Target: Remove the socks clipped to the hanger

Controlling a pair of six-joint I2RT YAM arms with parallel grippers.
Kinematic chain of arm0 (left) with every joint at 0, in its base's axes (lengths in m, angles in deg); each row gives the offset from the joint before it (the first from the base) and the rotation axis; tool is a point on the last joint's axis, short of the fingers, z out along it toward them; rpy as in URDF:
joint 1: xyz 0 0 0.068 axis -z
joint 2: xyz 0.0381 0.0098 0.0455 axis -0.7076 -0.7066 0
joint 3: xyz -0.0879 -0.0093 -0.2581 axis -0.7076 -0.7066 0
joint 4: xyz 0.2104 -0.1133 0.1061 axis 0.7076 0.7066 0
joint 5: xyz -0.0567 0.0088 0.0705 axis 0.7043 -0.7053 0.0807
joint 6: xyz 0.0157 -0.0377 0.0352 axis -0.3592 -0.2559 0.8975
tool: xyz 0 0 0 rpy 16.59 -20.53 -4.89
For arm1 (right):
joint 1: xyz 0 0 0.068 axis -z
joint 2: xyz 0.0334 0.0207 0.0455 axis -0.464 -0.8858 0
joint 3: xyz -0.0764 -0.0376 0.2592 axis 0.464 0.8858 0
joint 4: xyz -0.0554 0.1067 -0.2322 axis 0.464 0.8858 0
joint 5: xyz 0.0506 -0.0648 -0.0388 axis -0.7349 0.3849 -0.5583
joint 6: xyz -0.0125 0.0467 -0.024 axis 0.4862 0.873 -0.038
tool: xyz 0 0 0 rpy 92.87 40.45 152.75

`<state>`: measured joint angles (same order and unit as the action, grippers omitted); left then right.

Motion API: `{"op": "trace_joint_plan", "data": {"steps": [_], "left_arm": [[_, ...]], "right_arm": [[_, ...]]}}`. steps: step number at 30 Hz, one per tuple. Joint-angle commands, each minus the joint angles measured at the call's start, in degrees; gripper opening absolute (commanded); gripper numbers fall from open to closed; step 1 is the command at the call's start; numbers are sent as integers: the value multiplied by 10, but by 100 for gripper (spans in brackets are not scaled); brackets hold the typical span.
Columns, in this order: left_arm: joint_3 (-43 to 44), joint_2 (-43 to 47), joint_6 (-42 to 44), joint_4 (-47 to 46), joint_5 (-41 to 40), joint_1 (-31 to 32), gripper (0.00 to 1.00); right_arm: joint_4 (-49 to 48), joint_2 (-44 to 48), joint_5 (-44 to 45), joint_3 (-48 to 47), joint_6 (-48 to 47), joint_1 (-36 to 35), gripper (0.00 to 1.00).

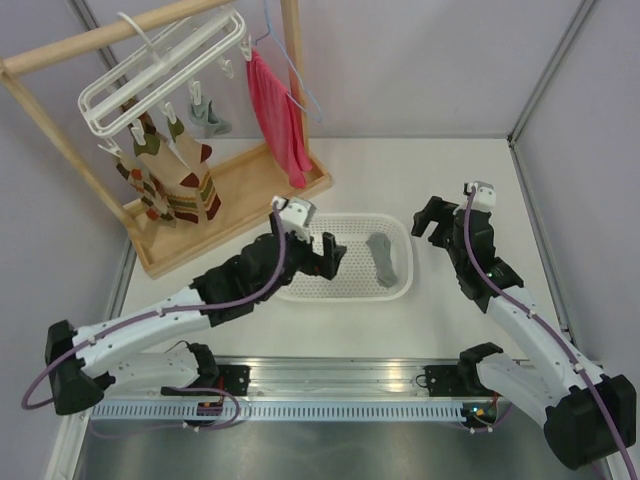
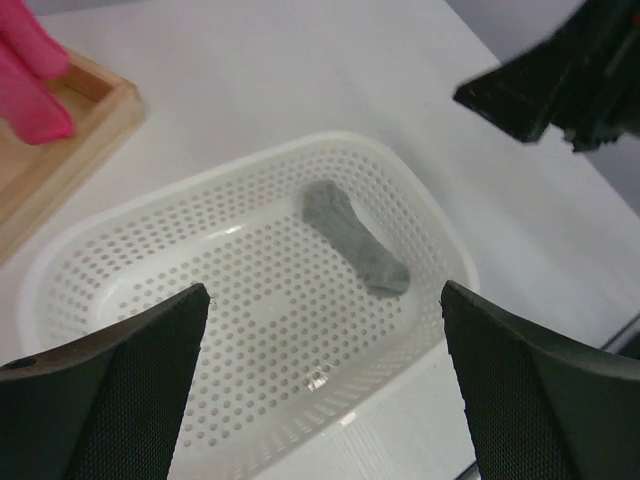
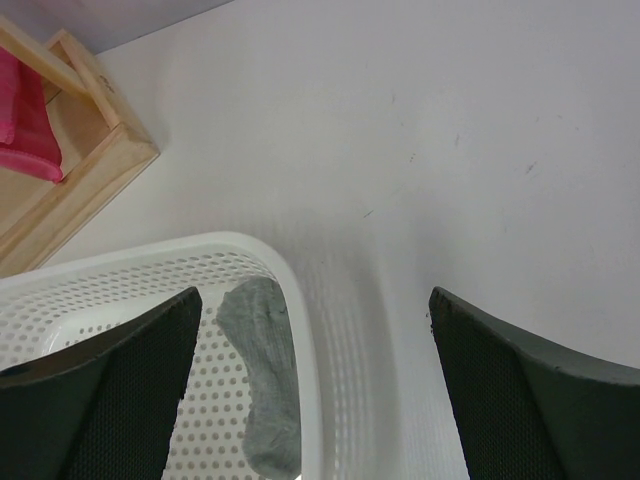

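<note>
The white frame hanger (image 1: pixel 160 75) hangs from a wooden rail at the far left. Argyle socks (image 1: pixel 175 185) and one grey-green sock (image 1: pixel 208 115) dangle from its clips. Another grey-green sock (image 1: pixel 383 258) lies in the white mesh basket (image 1: pixel 400 290); it also shows in the left wrist view (image 2: pixel 355 238) and the right wrist view (image 3: pixel 265 380). My left gripper (image 1: pixel 322 255) is open and empty above the basket's left half (image 2: pixel 325 390). My right gripper (image 1: pixel 432 220) is open and empty just right of the basket (image 3: pixel 310 400).
A red cloth (image 1: pixel 278 115) hangs on a thin blue wire hanger (image 1: pixel 290 60) at the rail's right end. The wooden rack base (image 1: pixel 240 200) lies behind the basket. Side walls bound the table left and right.
</note>
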<state>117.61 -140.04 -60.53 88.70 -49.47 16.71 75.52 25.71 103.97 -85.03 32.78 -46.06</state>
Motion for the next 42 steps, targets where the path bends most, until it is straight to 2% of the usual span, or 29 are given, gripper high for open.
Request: {"op": "trace_joint_plan", "data": {"steps": [1, 4, 7, 10, 13, 17, 21, 23, 32, 36, 42], "left_arm": [[2, 78, -36, 41, 6, -75, 100], [4, 126, -67, 58, 41, -155, 100], [22, 132, -75, 77, 55, -221, 100], [59, 95, -84, 104, 72, -285, 100], [95, 53, -85, 110, 51, -328, 100], [135, 16, -74, 87, -20, -353, 100], [171, -31, -51, 78, -136, -365, 100], [175, -43, -20, 41, -164, -369, 100], [173, -108, 50, -48, -185, -412, 100], [164, -135, 101, -138, -190, -423, 100], [170, -181, 88, -178, -152, -450, 100]], "right_arm": [[-33, -5, -35, 3, 15, 6, 98], [-44, -8, -70, 6, 26, 12, 98], [-65, -5, -86, 10, 32, 14, 98], [-69, -1, -97, 13, 36, 16, 98], [-72, 2, -107, 13, 39, 17, 98], [-75, 4, -114, 10, 41, 17, 98], [-83, -3, -126, 9, 45, 18, 98], [-92, -6, -134, 13, 49, 18, 98], [-110, -7, -150, 18, 57, 18, 98], [-118, -13, -160, 20, 60, 18, 98], [-129, -22, -165, 22, 69, 18, 98]]}}
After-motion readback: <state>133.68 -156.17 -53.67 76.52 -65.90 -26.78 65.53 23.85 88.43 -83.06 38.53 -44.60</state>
